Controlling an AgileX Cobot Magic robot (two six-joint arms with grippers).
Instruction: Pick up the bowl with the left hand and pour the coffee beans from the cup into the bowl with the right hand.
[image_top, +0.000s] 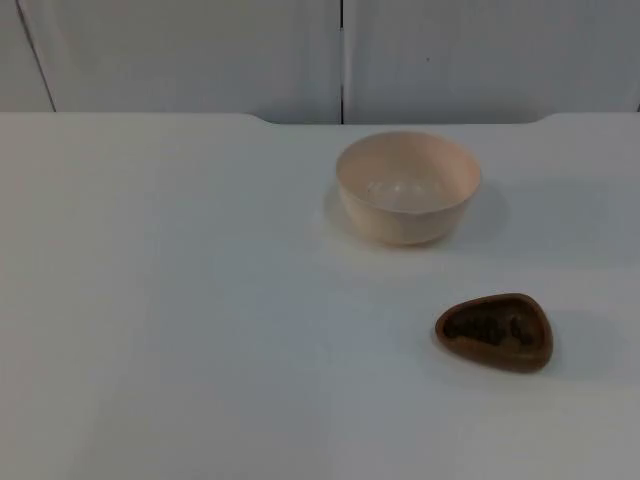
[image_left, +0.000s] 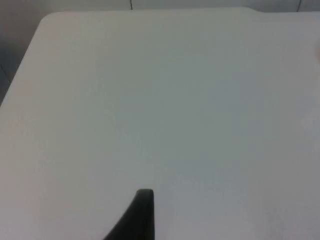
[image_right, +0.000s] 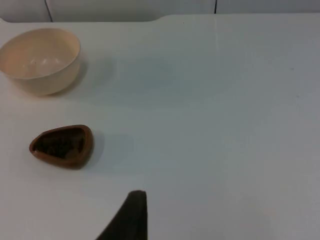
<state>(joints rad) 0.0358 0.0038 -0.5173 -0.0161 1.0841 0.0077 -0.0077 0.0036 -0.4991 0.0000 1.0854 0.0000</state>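
Observation:
A cream bowl (image_top: 407, 186) stands upright and empty on the white table, right of centre toward the back. In front of it and a little to the right sits a small brown cup (image_top: 494, 332) with a rounded triangular rim, holding dark coffee beans. The right wrist view takes in both the bowl (image_right: 41, 60) and the cup (image_right: 62, 146), with my right gripper (image_right: 131, 215) held back from them over bare table, well apart from the cup. My left gripper (image_left: 141, 215) hangs over bare table near the table's left side, far from both objects.
The grey partition wall (image_top: 340, 50) closes off the back of the table. The table's left edge and rounded far corner (image_left: 42, 22) lie ahead of the left gripper. Wide bare table surface (image_top: 180, 300) stretches left of the bowl and cup.

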